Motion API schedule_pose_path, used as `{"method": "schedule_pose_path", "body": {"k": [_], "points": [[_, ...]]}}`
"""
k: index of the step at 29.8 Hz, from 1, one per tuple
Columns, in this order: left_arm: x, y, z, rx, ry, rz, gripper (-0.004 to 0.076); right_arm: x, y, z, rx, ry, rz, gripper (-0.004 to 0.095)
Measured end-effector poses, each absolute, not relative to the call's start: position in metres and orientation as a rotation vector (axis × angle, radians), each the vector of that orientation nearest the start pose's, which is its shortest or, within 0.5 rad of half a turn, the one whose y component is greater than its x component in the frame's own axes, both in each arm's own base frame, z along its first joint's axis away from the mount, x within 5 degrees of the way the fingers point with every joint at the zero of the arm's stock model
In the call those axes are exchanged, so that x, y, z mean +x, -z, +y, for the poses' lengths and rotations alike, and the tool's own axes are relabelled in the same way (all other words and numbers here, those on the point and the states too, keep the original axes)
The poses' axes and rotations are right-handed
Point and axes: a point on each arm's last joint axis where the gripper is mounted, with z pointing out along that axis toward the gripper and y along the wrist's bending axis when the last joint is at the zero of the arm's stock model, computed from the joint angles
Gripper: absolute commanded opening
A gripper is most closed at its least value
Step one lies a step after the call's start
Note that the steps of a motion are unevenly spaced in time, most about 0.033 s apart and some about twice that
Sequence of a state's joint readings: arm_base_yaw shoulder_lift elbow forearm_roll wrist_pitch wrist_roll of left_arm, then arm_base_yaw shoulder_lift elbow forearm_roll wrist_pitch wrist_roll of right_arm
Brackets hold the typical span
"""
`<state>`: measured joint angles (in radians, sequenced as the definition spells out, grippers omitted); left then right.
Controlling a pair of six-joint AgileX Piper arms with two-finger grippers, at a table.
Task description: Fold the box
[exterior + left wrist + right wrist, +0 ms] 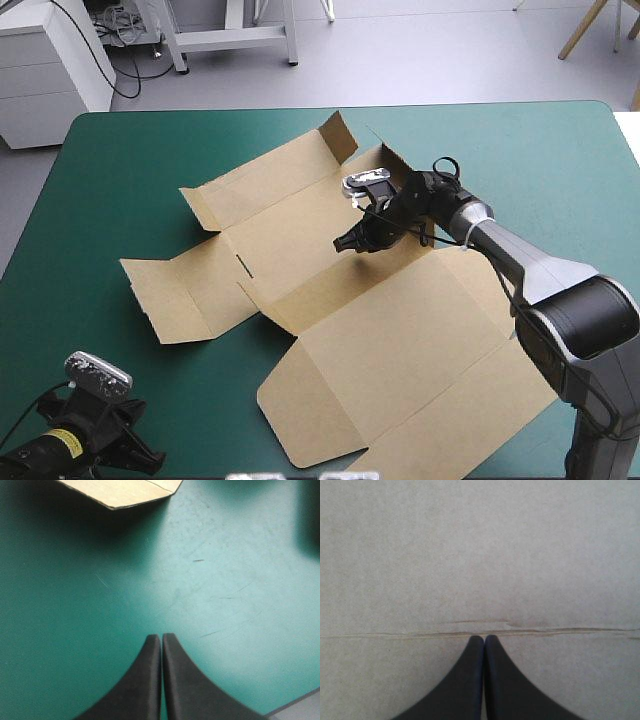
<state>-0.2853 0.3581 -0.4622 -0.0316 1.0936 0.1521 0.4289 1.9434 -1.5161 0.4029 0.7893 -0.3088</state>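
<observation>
Well, from above, the box (pixel 400 340) lies opened out across the middle of the desk (pixel 560 150), a cut sheet of brown board, mostly flat on the teal-green cover. Two small flaps (pixel 340 135) at its far side stand up at an angle, and a low wall (pixel 205 205) is lifted at the far left. The right gripper (pixel 346 243) reaches in from the right over the sheet's middle, its tip low above a central panel, just this side of the raised flaps. The left gripper (pixel 140 455) sits at the near left corner of the desk, well apart from the board.

Looking along the left gripper (pixel 161 637), its black fingers are pressed together with nothing between them, above bare cover (pixel 210 580). One corner of the box (pixel 120 492) lies ahead, not touching it.

Looking along the right gripper (pixel 484 639), the fingers are likewise pressed together and empty. Brown board (pixel 480 555) fills everything ahead, and the tips sit right at a crease (pixel 560 630) running across it. Whether they touch the board I cannot tell.
</observation>
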Motion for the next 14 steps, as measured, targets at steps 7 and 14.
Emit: {"method": "schedule_pose_path", "body": {"k": [7,14], "points": [[0.045,-0.256,-0.016,0.531,0.098,2.417,-0.0010,0.369,-0.249,0.191,-0.693,-0.495,2.576,-0.0019],[0.045,-0.256,-0.016,0.531,0.098,2.417,-0.0010,0.351,-0.307,0.160,-0.662,-0.450,2.502,-0.0019]]}}
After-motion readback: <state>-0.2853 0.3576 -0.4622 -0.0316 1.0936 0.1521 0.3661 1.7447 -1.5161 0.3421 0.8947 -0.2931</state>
